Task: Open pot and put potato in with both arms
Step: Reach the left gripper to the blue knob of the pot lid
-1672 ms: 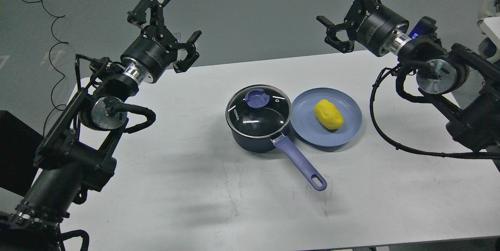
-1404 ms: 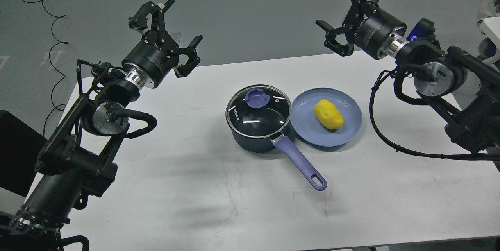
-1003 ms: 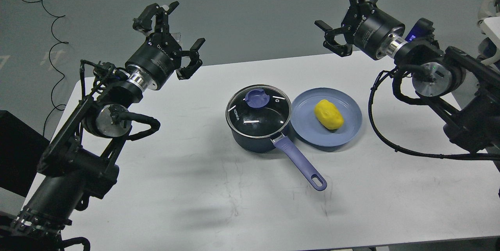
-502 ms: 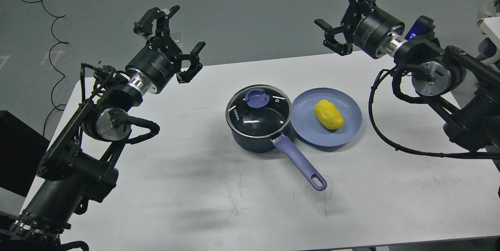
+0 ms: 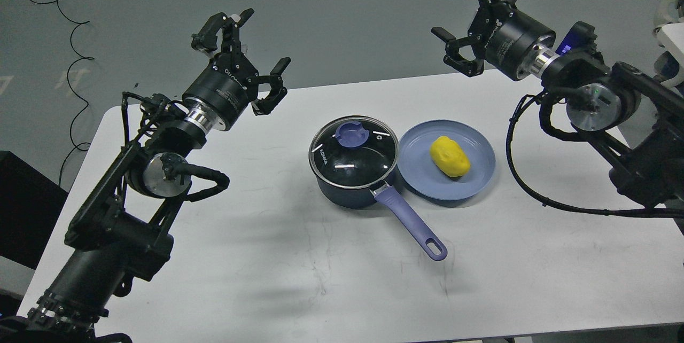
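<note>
At frame centre, the pot (image 5: 352, 172) sits lidded on the counter (image 5: 267, 279), the potato (image 5: 450, 156) beside it on a blue plate (image 5: 422, 182). Left hand (image 5: 247, 57) and right hand (image 5: 475, 14) hover spread wide, empty; nothing is done yet.

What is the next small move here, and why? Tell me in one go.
Probably bring the left gripper over and down to the lid knob. The lid is on the pot, both grippers hang open and empty, and the potato waits on the plate.
</note>
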Controlling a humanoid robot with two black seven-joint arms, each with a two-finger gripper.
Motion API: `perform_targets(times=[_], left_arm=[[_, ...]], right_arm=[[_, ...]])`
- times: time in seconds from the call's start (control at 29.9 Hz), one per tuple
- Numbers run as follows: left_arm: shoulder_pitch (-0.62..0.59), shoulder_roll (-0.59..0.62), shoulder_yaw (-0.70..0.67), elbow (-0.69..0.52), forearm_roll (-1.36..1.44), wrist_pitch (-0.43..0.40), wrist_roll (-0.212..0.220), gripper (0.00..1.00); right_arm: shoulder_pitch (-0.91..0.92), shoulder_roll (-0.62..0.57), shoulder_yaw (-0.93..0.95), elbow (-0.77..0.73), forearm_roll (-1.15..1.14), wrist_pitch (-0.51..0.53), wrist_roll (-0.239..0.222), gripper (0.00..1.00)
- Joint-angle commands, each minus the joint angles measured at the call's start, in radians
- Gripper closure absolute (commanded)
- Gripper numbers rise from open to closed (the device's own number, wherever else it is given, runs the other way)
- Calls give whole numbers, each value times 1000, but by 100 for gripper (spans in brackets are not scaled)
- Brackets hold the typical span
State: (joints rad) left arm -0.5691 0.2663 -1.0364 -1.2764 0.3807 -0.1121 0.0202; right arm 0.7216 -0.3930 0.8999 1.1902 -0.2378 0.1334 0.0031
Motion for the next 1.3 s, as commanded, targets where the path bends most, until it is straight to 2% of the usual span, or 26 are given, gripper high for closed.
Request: perform_targets(times=[0.0,0.07,0.23,0.33,0.53,0.6,0.67,0.74,0.77,0.87,0.94,1.04,1.27], left_arm=[[0,-7,4,0,46,0,-38,2],[0,-9,6,0,49,0,-57,2],[0,-4,7,0,58,2,-60,2],[-11,1,16,0,174,15,-62,2],[-18,16,65,-21,691,101,-78,2],[-26,33,101,-44,864,109,-118,2],[-49,66,191,-64,1054,109,-155,2],[-83,85,277,-69,1163,123,-160,2],[-83,85,277,-69,1164,123,-160,2],[-153,94,392,-67,1339,167,-187,2],[-207,94,467,-54,1482,181,-242,2],[-244,93,541,-32,1598,184,-272,2],[-336,88,708,109,1666,186,-272,2]], right_arm=[[-7,2,1,-3,0,0,0,0],[-11,2,2,-1,0,0,0,0],[-18,-1,5,-1,0,0,0,0],[-19,-6,7,-1,0,0,0,0],[-50,-10,62,-3,2,0,-2,0],[-65,-18,85,-6,5,0,-2,0],[-99,-23,117,-20,6,6,-3,0],[-123,-24,137,-36,12,20,-3,0],[-123,-24,137,-37,12,20,-3,0],[-152,-49,171,-75,18,34,-2,0],[-175,-63,189,-110,49,34,-2,0],[-197,-82,188,-136,101,35,0,0],[-215,-101,188,-172,107,37,0,0]])
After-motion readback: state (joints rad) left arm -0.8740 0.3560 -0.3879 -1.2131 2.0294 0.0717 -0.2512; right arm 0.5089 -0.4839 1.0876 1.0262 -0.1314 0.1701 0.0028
